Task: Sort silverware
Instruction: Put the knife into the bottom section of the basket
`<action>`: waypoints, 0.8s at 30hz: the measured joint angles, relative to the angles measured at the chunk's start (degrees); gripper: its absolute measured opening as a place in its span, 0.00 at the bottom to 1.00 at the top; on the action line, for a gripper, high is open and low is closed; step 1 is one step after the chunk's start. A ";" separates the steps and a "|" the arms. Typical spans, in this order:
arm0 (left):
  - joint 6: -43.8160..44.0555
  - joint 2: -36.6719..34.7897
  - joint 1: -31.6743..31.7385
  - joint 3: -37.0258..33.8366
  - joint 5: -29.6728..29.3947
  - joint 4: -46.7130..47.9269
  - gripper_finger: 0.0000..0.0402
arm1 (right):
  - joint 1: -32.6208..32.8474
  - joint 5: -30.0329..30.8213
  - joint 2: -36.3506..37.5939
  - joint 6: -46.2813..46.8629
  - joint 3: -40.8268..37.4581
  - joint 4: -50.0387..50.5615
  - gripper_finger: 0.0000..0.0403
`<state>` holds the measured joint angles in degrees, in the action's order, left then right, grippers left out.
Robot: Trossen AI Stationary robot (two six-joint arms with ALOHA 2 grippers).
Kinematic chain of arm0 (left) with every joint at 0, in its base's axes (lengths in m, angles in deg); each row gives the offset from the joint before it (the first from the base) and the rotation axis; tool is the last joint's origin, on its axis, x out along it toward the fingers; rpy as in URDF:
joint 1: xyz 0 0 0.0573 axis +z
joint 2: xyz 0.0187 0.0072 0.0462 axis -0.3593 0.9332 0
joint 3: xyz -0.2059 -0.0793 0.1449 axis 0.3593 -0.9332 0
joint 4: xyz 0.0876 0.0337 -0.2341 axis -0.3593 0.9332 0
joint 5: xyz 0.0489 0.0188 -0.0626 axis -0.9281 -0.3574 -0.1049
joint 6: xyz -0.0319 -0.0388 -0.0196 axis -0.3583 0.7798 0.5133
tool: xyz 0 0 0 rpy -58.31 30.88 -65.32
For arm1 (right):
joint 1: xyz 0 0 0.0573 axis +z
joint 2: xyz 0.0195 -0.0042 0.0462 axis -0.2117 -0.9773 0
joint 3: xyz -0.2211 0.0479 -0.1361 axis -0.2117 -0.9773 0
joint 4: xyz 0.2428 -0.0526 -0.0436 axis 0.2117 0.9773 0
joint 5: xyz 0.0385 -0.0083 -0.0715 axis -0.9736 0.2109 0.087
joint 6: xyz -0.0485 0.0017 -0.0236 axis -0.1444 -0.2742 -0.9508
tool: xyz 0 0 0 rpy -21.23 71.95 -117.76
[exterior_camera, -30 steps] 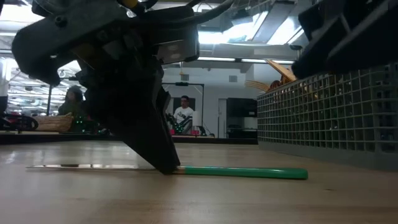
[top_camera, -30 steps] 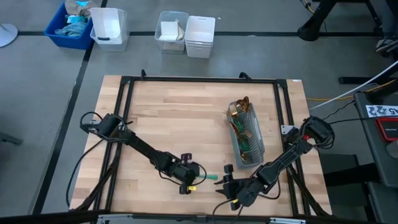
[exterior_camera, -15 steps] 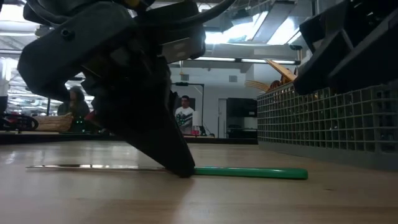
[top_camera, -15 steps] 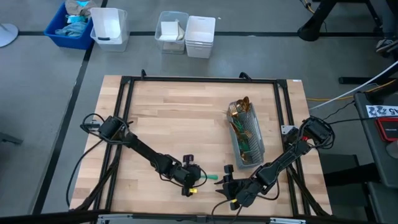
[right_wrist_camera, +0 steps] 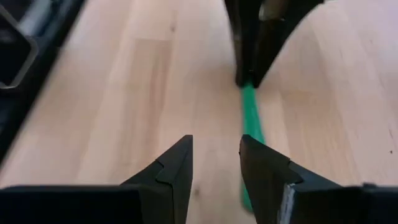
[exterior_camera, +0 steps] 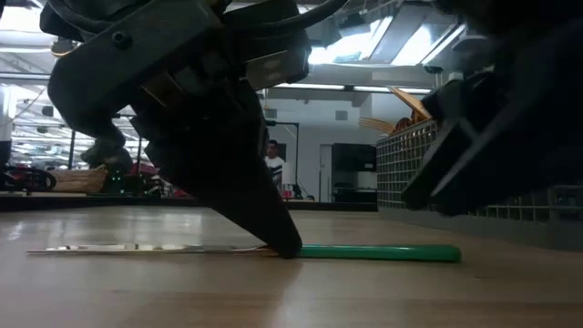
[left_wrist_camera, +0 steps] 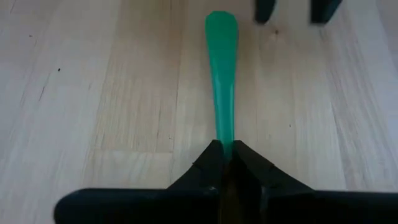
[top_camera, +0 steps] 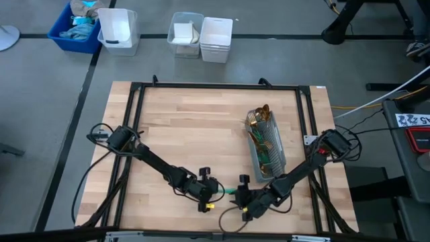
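One piece of silverware lies flat on the wooden table near its front edge. Its green handle points toward the table's right and its thin shiny head toward the left. My left gripper is shut on the handle. My right gripper hovers open just beyond the handle's free end, facing the left gripper. The handle lies slightly to one side of its fingers, untouched. My left gripper pinches the green handle between its two fingertips at the end next to the shiny head. The fingers slant down from the table's left and point along the handle. The whole piece rests flat on the table, head and handle both down.
A grey mesh caddy holding several more pieces stands to the right, just beyond the right gripper. A black frame runs around the tabletop. Bins sit on the floor past the far edge. A person stands in the room behind.
My left gripper has shut on the handle where it meets the head. My right gripper has come down and toward the table's left, rolling as it went, and now stands close to the handle's free end. The silverware still lies flat on the table.
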<state>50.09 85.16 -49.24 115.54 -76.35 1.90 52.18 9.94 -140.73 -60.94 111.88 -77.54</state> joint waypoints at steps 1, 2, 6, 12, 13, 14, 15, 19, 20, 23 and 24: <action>0.08 0.00 0.00 -0.02 0.02 -0.43 0.03 | -0.46 -0.34 -0.16 0.03 0.00 0.03 0.33; 0.10 0.02 0.00 -0.06 0.11 -1.26 0.04 | -0.93 -0.49 -0.19 0.03 0.00 0.14 0.33; -0.26 0.08 0.00 -0.10 0.78 -3.83 0.05 | -2.68 -2.17 -0.19 -0.31 0.00 0.39 0.33; -0.38 0.15 0.00 -0.08 0.54 -4.93 0.03 | -4.09 -6.53 -0.19 -0.35 0.00 0.40 0.33; -0.67 0.15 0.00 -0.08 0.51 -5.00 0.03 | -4.11 -6.65 -0.19 -0.34 0.00 0.38 0.33; -1.16 0.15 0.00 -0.08 0.49 -5.04 0.03 | -4.13 -6.78 -0.19 -0.21 0.00 0.44 0.33; -1.51 0.17 0.00 -0.08 0.49 -4.99 0.03 | -4.13 -6.87 -0.19 -0.10 0.00 0.59 0.33; -1.63 0.15 0.00 -0.08 0.45 -4.93 0.02 | -4.05 -6.95 -0.19 0.05 0.00 1.71 0.33; -1.63 0.15 0.00 -0.08 0.43 -4.91 0.01 | -4.02 -6.94 -0.19 0.24 0.00 2.42 0.33; -1.63 0.15 -0.02 -0.08 0.35 -4.88 0.00 | -4.02 -7.02 -0.19 3.75 0.00 5.55 0.33; -1.63 0.15 -0.02 -0.08 0.33 -4.88 0.00 | -4.02 -7.02 -0.19 4.97 0.00 7.02 0.33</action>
<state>48.46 85.31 -49.27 115.46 -76.02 -2.97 48.16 2.92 -140.92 -55.97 111.88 -70.52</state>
